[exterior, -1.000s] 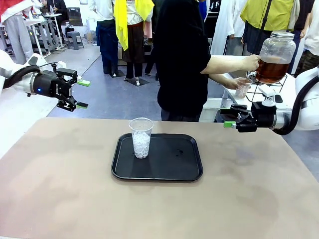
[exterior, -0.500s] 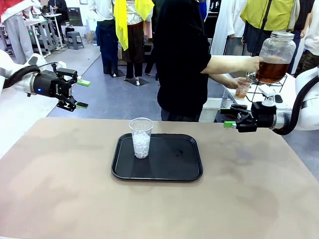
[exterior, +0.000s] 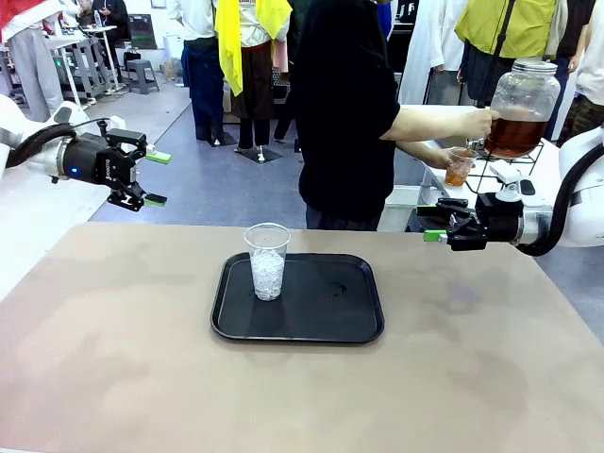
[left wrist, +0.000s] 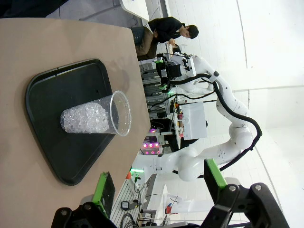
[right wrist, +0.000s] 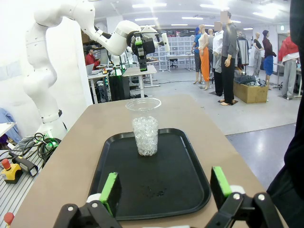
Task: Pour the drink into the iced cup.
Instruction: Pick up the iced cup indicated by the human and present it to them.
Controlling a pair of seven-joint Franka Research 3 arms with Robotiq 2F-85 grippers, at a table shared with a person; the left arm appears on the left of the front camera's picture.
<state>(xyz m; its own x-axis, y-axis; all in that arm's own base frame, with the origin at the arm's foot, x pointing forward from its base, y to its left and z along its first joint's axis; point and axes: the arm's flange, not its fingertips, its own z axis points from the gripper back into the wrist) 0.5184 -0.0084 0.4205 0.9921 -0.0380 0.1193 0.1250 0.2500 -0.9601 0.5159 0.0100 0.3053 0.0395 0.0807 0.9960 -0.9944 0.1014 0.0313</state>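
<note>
- So, the iced cup [exterior: 267, 261] stands upright on the left part of the black tray [exterior: 359, 321], roughly mid-worktop [exterior: 113, 359]. It's packed about two-thirds up with ice, and I can't see any liquid in it.
- The drink [exterior: 515, 134] is amber and sits in the big glass dispenser jar [exterior: 525, 90], off past the worktop's far right corner. A person's hand [exterior: 475, 120] is up against the jar's lower side. Their other hand holds a small cup [exterior: 459, 168] just below it, with some amber liquid inside.
- The left gripper [exterior: 156, 178] hangs in the air off the far left edge, jaws spread wide with nothing between them. The right gripper [exterior: 430, 223] hovers at the far right edge, near the jar. Going by the right wrist view, its jaws are also wide apart and empty.
- Handling guess: the iced cup looks like thin clear plastic, so it's light and bendy near the rim, and it'd buckle if squeezed hard. The ice makes it bottom-heavy, which helps it stand, but it probably sweats and gets slick.
- If anything needs to steady it, I'd grab the lower half where the ice backs up the wall, not the rim.
- The jar looks heavy and breakable, so not one to lift. The small cup is the sensible carrier. It's slosh-prone though, so hold it mid-wall, keep it level, and tip slowly over the ice.
</note>
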